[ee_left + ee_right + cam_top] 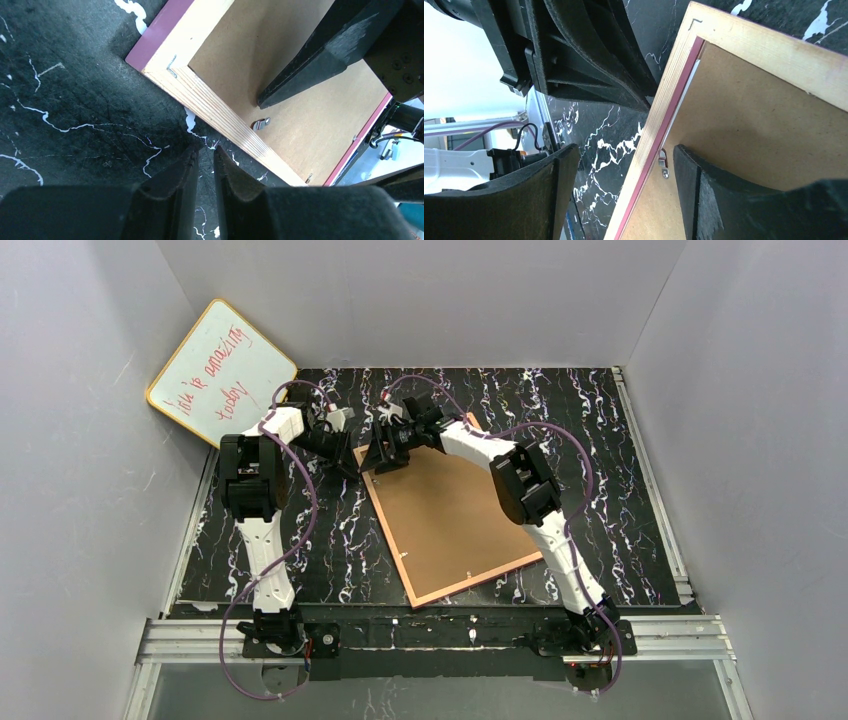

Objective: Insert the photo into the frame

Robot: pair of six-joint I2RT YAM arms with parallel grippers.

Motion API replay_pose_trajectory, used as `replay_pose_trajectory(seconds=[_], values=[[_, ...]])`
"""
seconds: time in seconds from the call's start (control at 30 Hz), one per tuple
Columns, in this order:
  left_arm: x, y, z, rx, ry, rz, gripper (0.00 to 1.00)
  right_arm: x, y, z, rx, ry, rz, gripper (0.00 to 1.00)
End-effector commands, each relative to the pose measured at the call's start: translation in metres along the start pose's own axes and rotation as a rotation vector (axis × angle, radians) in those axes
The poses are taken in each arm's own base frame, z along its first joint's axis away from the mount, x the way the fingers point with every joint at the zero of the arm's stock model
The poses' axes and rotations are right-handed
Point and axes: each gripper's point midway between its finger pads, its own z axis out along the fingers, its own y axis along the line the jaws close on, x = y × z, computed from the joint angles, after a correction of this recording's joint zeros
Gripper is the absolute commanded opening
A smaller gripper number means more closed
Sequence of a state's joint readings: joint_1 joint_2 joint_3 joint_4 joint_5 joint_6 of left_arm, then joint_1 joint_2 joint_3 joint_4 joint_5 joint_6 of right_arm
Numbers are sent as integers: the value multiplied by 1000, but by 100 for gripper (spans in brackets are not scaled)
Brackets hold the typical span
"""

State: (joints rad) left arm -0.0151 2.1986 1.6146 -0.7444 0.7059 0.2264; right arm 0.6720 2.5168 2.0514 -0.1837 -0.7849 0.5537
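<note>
Right gripper (626, 152) is spread wide and sits astride a rail of the frame (475, 582) by its upper left corner in the overhead view. One finger is on or just over the brown backing board (764, 115); the other hangs outside, above the black marbled table (599, 150). Left gripper (205, 155) is drawn nearly together, a mere slit between its pads and nothing in it, low over the table just outside that same corner.

The frame lies face down and askew in the middle of the table, wood rear up, with a pink edge showing along its sides. The photo I cannot see as such. A thin white strip between rail and board in the right wrist view may be its back, but I can't be sure.

To my eye this is the closing-up stage: the board is seated and a small metal clip (664, 165) sits between the right fingers. Whether it already catches the board I cannot tell. The next move looks like swinging that clip over the board, which calls for a short, exact fingertip push with the board kept down.

Room is tight at that corner, with both grippers close together. The whiteboard (220, 370) leans at upper left, well apart from the frame. Bare table shows to the right of the frame and below it
</note>
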Motion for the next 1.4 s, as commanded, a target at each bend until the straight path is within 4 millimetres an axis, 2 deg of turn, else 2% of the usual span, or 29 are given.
replay_pose_trajectory(seconds=[0.0, 0.33, 0.93, 1.1, 1.37], values=[[-3, -5, -6, -15, -13, 24, 17, 15, -11, 6, 2, 44, 27, 77], [-3, 0, -3, -30, -9, 24, 17, 36, 0, 8, -11, 89, 43, 74], [-8, 4, -2, -45, -15, 30, 17, 45, 21, 12, -50, 138, 44, 72], [-11, 3, -1, -44, -18, 40, 17, 52, 29, 18, -91, 190, 41, 72], [-10, 2, 0, -45, -15, 46, 17, 66, 30, 19, -112, 255, 49, 71]])
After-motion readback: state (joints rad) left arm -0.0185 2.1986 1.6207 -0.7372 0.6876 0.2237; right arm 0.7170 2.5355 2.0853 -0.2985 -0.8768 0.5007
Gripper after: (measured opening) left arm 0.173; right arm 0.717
